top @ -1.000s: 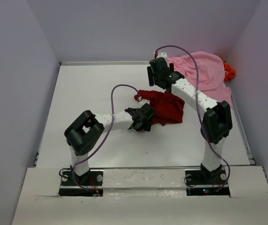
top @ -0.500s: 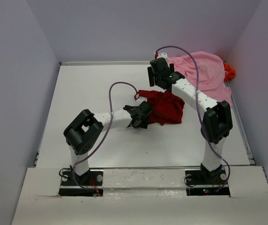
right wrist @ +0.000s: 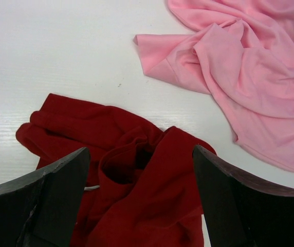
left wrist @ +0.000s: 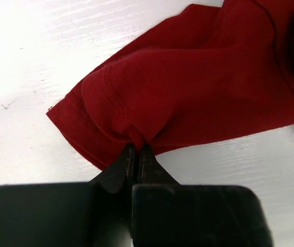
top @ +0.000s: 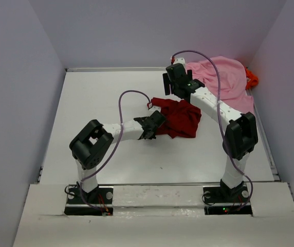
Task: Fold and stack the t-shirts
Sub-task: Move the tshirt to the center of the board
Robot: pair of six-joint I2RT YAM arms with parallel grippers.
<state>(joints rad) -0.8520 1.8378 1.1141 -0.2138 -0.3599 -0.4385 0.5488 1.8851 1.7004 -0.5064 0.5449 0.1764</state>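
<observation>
The dark red t-shirt (top: pixel 180 117) lies crumpled mid-table. My left gripper (top: pixel 154 123) is shut on its near-left hem; in the left wrist view the cloth (left wrist: pixel 198 92) bunches into the closed fingertips (left wrist: pixel 136 147). Hovering above the shirt's far side, my right gripper (top: pixel 168 86) is open, and the red cloth (right wrist: pixel 136 175) shows below the gap between its spread fingers (right wrist: pixel 141 150), which hold nothing. The light pink t-shirt (top: pixel 226 77) sprawls in the far right corner (right wrist: pixel 250 67). Behind it, a bit of the bright orange t-shirt (top: pixel 251 78) peeks out against the right wall.
Grey walls close the table (top: pixel 100 103) on the left, back and right. Each arm's purple cable (top: pixel 131 95) loops above it. The arm bases stand on the near ledge (top: pixel 157 198).
My left gripper has gone from open to shut, pinching the red shirt's hem, and the cloth bunched slightly. The right arm has barely moved.
</observation>
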